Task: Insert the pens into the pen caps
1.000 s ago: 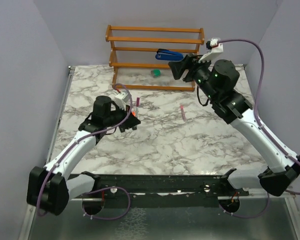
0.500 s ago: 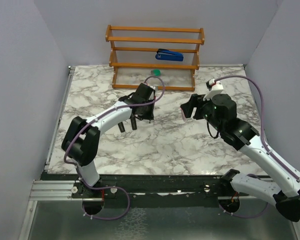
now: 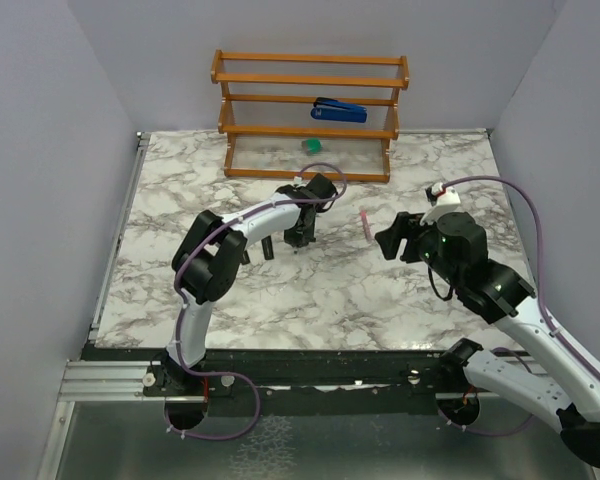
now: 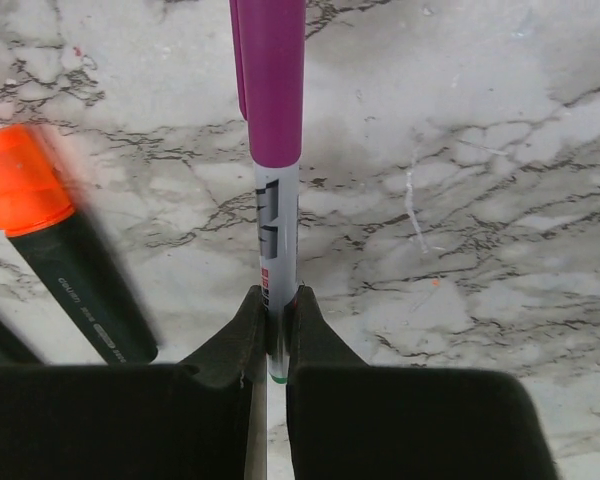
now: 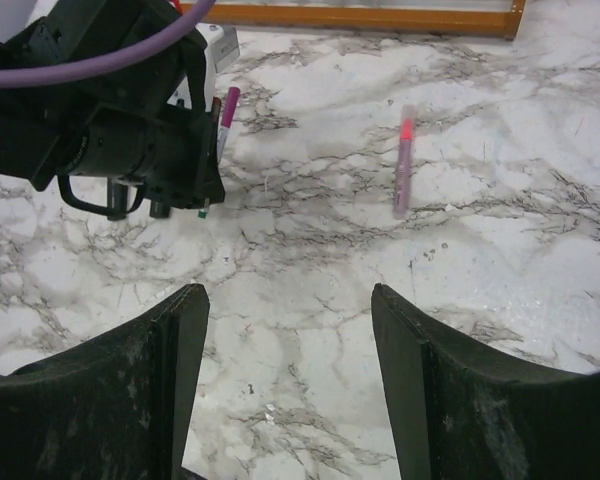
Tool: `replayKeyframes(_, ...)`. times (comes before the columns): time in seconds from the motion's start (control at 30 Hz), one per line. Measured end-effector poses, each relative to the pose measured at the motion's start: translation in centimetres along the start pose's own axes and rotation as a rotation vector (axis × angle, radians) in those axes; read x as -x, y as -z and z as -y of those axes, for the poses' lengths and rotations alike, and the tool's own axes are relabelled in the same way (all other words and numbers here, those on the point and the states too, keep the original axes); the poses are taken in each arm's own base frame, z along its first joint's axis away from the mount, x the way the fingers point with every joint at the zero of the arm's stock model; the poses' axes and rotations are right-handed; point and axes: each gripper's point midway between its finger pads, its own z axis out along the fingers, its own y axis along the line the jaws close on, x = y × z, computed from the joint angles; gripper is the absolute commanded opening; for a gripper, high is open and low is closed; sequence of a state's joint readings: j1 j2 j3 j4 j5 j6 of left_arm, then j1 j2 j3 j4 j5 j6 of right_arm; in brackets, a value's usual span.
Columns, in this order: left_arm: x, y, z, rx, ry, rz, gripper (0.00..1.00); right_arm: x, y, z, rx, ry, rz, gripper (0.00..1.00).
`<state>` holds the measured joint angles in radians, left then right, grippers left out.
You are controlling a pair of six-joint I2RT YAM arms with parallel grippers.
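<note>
Marbled table (image 3: 350, 290), pink pen (image 3: 364, 224) (lying flat), wooden rack (image 3: 310, 59) at back

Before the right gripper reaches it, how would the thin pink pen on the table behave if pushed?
The pink pen looks round and slim, so a sideways nudge would probably roll it on the smooth table. It seems stiff and light, likely easy for the right gripper to lift.

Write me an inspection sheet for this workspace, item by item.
Surface: marble-patterned table, flat.
Job's things: grey pen wearing a magenta cap; orange-topped marker lying beside it; pink pen lying loose.
Clutter: blue stapler on the wooden rack; green block at its foot.
Hands: left hand shut on the grey pen; right hand open, empty.
Cables: purple cables looping off both arms.
Surroundings: plain walls.
</note>
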<state>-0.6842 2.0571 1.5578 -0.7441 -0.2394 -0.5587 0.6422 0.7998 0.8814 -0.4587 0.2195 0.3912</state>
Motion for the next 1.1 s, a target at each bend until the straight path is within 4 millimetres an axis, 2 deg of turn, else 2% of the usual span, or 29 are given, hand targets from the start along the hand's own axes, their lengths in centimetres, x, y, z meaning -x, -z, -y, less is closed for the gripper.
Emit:
replayKeyframes(0.27, 0.9, 0.5, -0.6, 0.053, 0.017, 0.003, 0.16, -0.9, -0.1, 0.4, -0.010, 0.008, -0.023, 0.71)
replayKeyframes(0.57, 0.4, 0.6, -0.9, 0.064, 0.010, -0.016, 0.50, -1.2, -0.3, 0.3, -0.004, 0.015, -0.032, 0.71)
replayKeyframes(0.87, 1.7, 1.3, -0.5, 0.047, -0.023, 0.009, 0.56, -1.7, -0.7, 0.2, -0.003, 0.019, -0.056, 0.76)
replayKeyframes(0.93, 2.3, 1.7, -0.3, 0.037, -0.037, 0.026, 0.68, -1.6, -0.7, 0.2, -0.003, 0.018, -0.055, 0.82)
replayKeyframes(1.03, 3.8, 3.2, 0.0, 0.008, -0.068, 0.077, 0.95, -1.0, -0.7, 0.0, -0.001, 0.016, -0.045, 0.85)
replayKeyframes(1.1, 4.9, 4.6, 0.2, -0.016, -0.084, 0.124, 0.99, -0.2, -0.7, -0.3, 0.002, 0.013, -0.031, 0.86)
